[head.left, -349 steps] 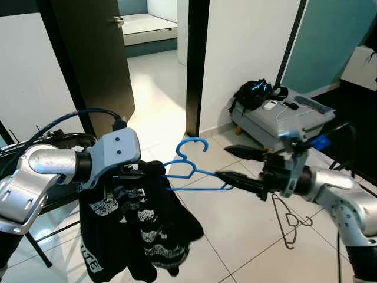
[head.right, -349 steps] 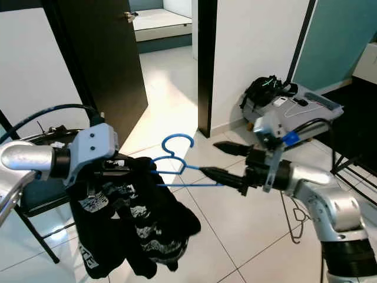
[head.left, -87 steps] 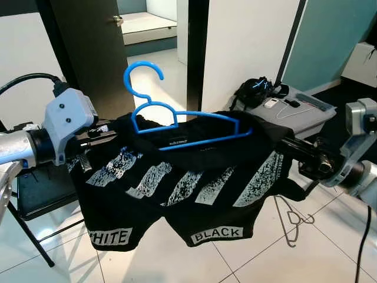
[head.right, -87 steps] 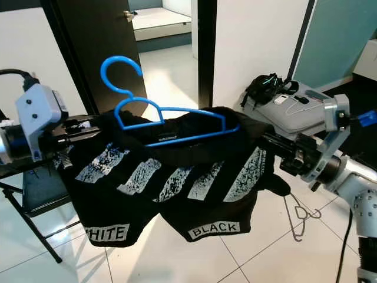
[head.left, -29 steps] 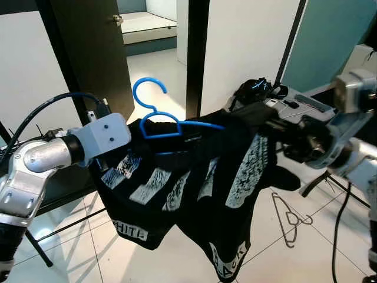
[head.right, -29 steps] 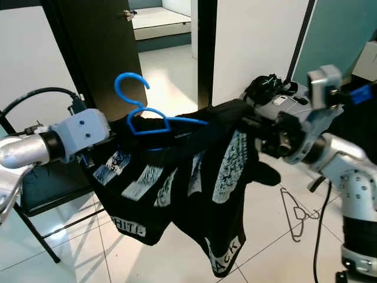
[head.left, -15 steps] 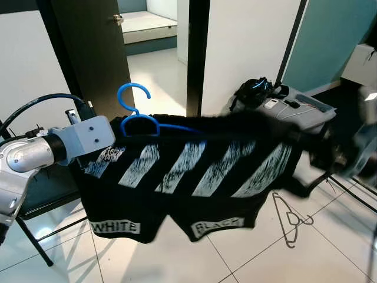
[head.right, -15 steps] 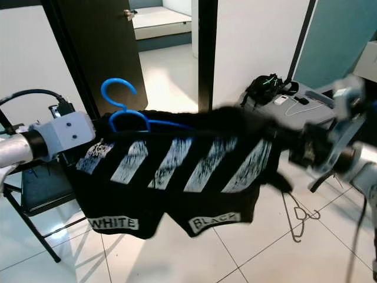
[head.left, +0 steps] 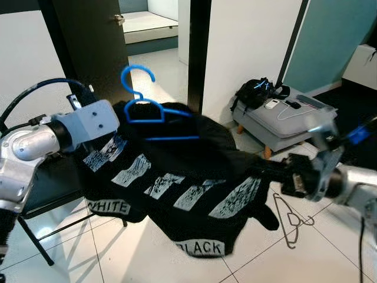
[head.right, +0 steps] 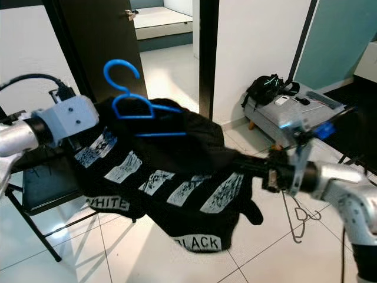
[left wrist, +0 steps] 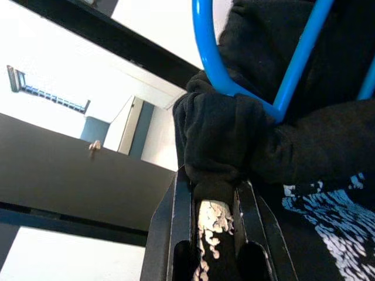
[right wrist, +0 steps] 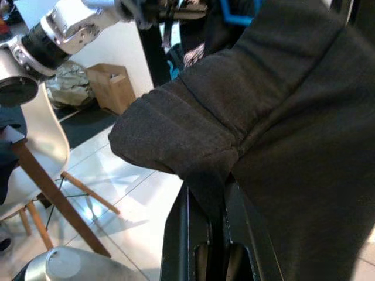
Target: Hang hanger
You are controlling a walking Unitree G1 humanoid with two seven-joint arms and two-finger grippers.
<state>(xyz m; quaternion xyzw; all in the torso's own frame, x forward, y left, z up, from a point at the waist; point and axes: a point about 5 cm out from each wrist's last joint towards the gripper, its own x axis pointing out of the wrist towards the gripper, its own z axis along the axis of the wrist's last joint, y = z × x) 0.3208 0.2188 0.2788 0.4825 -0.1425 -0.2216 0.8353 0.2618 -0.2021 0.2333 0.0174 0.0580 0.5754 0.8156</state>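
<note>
A blue plastic hanger (head.left: 148, 107) sits inside the waist of a pair of black shorts with white stripes and the words WHITE and BLACK. Its hook stands up above the waistband. My left gripper (left wrist: 214, 196) is shut on the shorts' waist cloth just below the hanger's bar, held high on the left. Lower on the right, my right gripper (right wrist: 214, 188) is shut on the other side of the waist, which shows in the left eye view as black cloth (head.left: 268, 171) bunched in front of my wrist. The shorts slope down from left to right between them.
A dark wire hanger (head.left: 291, 219) lies on the tiled floor at the right. Behind it stands a grey case (head.left: 291, 121) with a black bag (head.left: 254, 93). A dark door (head.left: 88, 47) and a black door post (head.left: 197, 53) stand behind. A black folding chair (head.left: 41, 194) stands at the left.
My left gripper has risen with its side of the shorts, so the shorts now slant down to the right. The hanger has stayed in the waist.
</note>
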